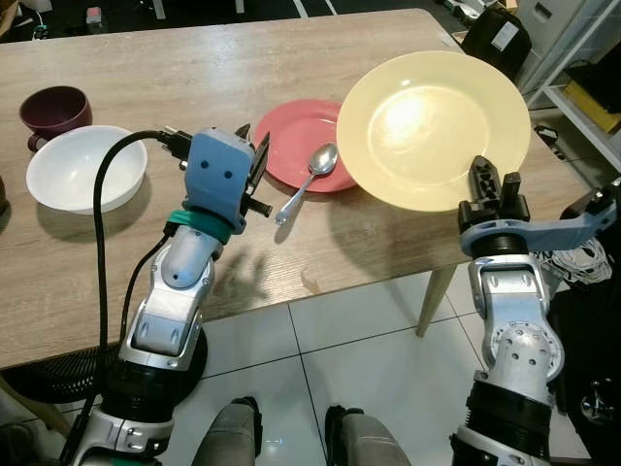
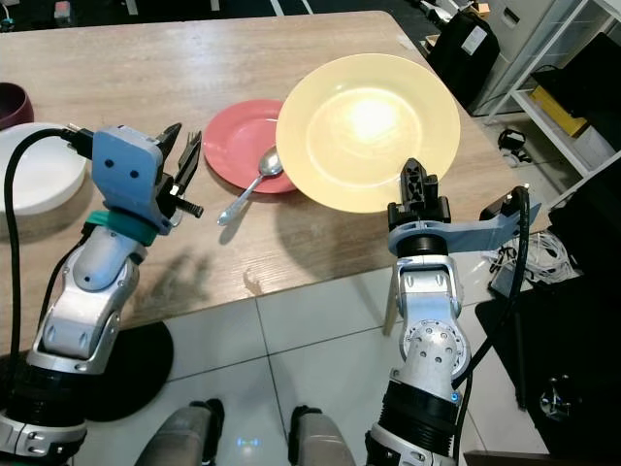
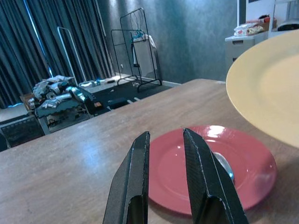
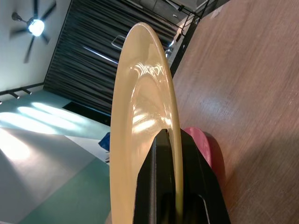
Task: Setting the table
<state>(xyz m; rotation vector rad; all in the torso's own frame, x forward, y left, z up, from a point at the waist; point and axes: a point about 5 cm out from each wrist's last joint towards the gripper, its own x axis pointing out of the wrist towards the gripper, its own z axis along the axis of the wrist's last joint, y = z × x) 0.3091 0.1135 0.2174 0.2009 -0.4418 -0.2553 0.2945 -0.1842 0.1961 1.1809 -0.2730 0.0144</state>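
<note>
The left gripper [image 3: 166, 175] hung slightly parted over the counter [image 3: 70, 163]. A spoon [image 3: 224, 165] lay on the red plate [image 3: 252, 163] beyond it.

Two silver segmented arms with black-fingered grippers

Left gripper [image 1: 254, 167] on a blue block housing above a teal wrist band, thick black cable looping off it; right gripper [image 1: 494, 184] on a blue-grey bracket; round screwed joint caps; black collars.

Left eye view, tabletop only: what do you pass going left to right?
Maroon cup → white bowl → left pincer, open above the table → red plate with the spoon lying on its near rim → yellow plate, held up at its near edge by the right pincer.
</note>
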